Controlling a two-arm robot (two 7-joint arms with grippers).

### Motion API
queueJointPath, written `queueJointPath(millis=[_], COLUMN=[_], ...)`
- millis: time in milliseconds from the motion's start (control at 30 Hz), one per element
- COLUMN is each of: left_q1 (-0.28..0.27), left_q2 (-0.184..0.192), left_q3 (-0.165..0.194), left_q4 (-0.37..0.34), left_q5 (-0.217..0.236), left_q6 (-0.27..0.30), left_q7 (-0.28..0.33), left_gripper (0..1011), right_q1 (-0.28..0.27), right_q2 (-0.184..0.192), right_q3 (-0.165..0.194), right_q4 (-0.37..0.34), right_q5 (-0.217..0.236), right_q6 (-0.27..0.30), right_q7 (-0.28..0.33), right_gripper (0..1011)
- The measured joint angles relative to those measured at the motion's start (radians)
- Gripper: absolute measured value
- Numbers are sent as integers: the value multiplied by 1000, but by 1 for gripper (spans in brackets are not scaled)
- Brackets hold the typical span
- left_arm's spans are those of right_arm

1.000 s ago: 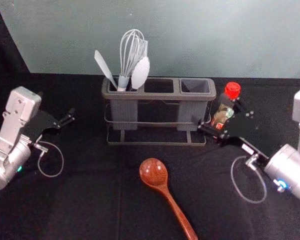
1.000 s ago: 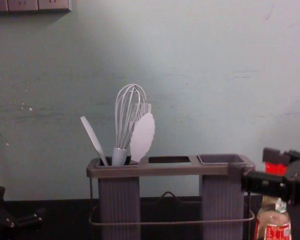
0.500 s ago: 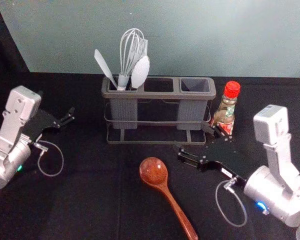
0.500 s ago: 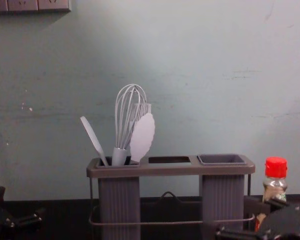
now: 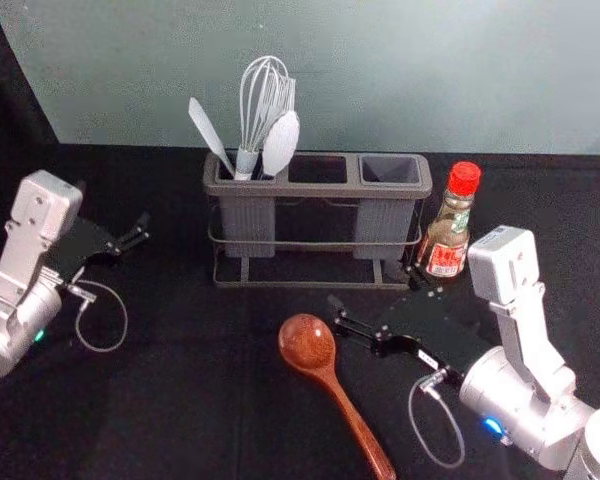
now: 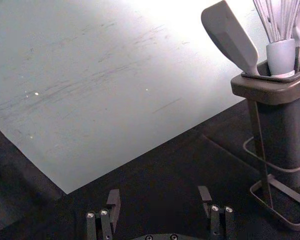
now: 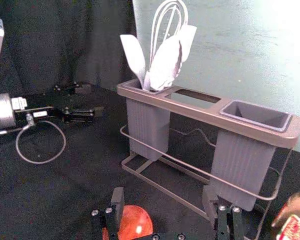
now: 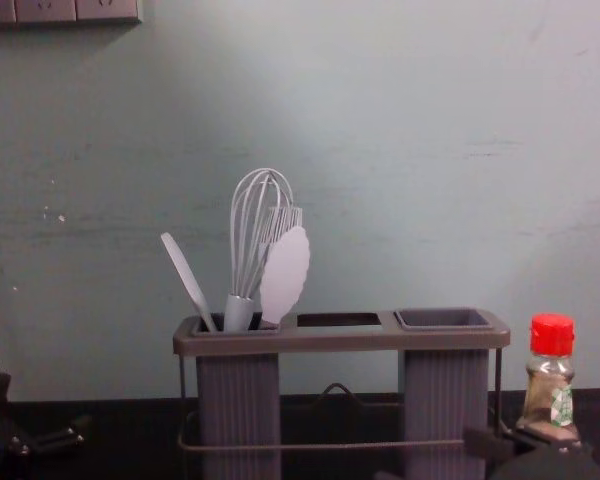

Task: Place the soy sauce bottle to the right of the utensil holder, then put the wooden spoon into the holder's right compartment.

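The soy sauce bottle (image 5: 448,228) stands upright, right of the utensil holder (image 5: 318,190), its red cap (image 8: 552,334) up in the chest view. Front of the holder lies the wooden spoon (image 5: 308,343), bowl away from the robot, handle toward the lower right. My right gripper (image 5: 376,288) is low over the table between spoon bowl and holder, open and holding nothing; in the right wrist view, the gripper (image 7: 163,194) has the spoon's bowl (image 7: 136,223) behind one finger. My left gripper (image 5: 140,230), parked left of the holder, is open in its wrist view (image 6: 159,194).
A whisk (image 5: 265,105), a white spatula (image 5: 210,137) and another white utensil (image 5: 281,146) stand in the holder's left compartment. The right compartment (image 5: 390,172) is a grey cup with its opening upward. A pale wall (image 5: 380,80) rises behind the black-covered table (image 5: 210,400).
My right gripper has come away from the bottle and moved left and toward the robot, near the spoon's bowl. The bottle now stands uncovered by it. The left arm has stayed still.
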Motion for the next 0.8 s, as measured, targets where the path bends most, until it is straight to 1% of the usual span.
queueJointPath(millis=[100, 800], left_q1=[0, 0], left_q2=[0, 0], left_q3=[0, 0], left_q4=[0, 0], left_q5=[0, 0], left_q6=[0, 0], left_q7=[0, 0], left_gripper=[1011, 1011], right_q1=[0, 1], right_q2=[-9, -3], right_q3=[4, 4], right_q4=[8, 6], right_q5=[8, 7], right_q6=[-5, -6], right_q7=[15, 11], right_gripper=[1003, 1002])
